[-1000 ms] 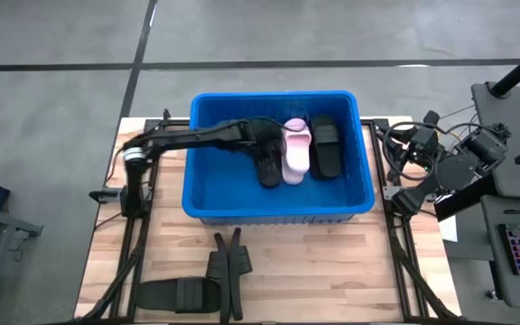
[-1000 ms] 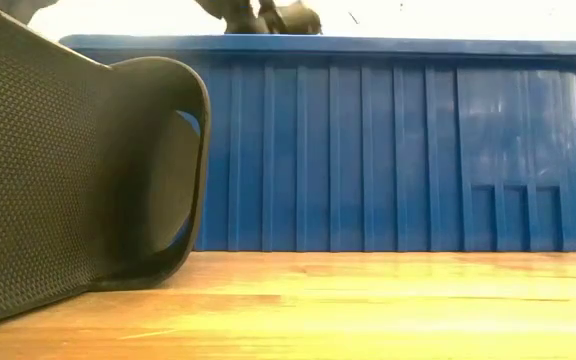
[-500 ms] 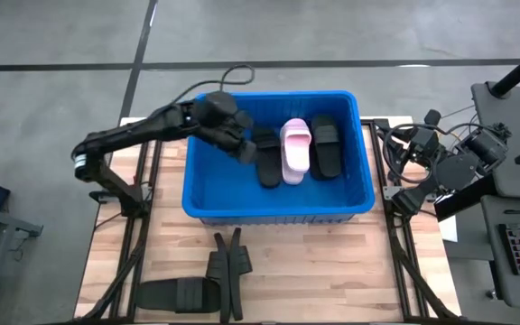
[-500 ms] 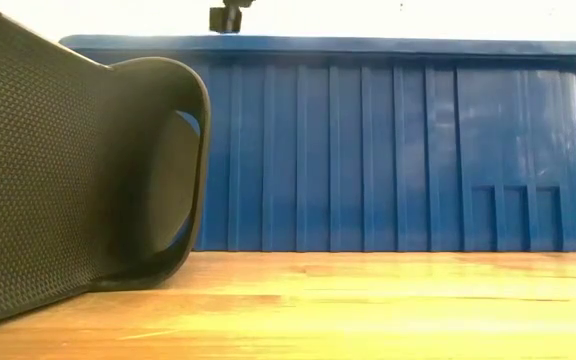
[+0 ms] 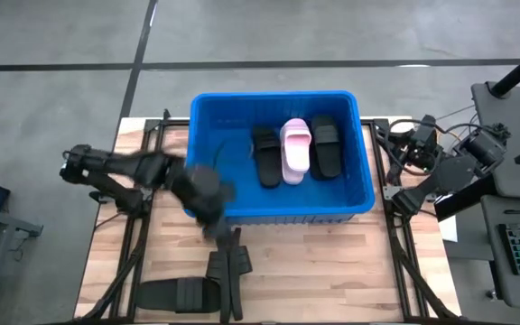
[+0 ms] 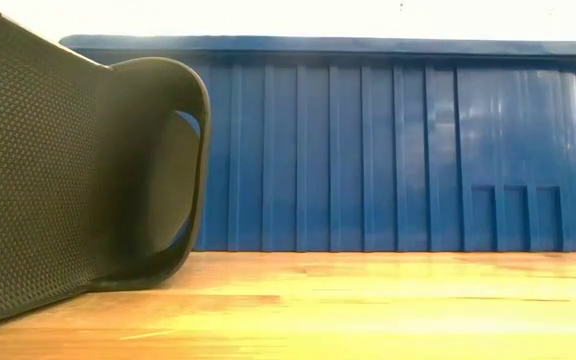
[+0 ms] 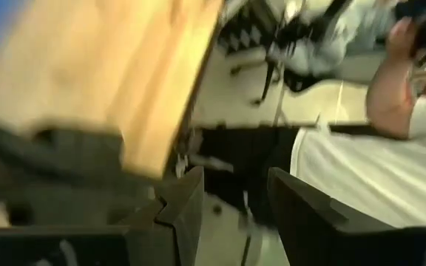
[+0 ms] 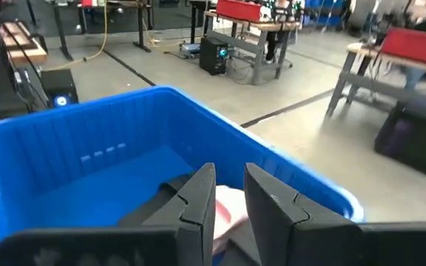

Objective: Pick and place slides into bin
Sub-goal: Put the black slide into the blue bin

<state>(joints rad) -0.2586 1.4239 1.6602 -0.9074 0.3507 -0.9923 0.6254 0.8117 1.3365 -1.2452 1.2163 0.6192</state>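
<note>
**Plainly a reach w/ hazards: three slides on the tabletop, bin rim in the way**

Fig. legend, high view unless noted. The bin (image 5: 208,110) sits centre-top of the frame. It holds slides side by side: a black slide (image 5: 266,164), two pink slides, one on the other, and a second black slide (image 5: 326,147). One loose black slide (image 5: 174,293) lies flat at lower left on the tabletop (image 5: 332,271), well apart from the bin. In the low view one of two more, stood on edge, fills the left of the frame. The pair on edge stands just beside the flat slide, between it and the bin.

The left gripper (image 5: 210,217) hangs by the bin's lower-left corner, fingers apart and nothing between them (cf. left wrist view). The right gripper (image 8: 229,181) waits at right of the bin, facing it, fingers only a little apart and empty.

Risks, as judged:
- Left arm is close to the bin wall, so a low swing could clip the rim and shove the bin.
- Pair on edge is nearer than the flat slide, so a short reach could close on one of the pair instead.
- Slide strap is broad and soft-looking, so a pinch on the sole edge alone may slip, esp. during the lift over the rim.
- Bin's right half is crowded, so a drop there could leave the slide propped on the others.
</note>
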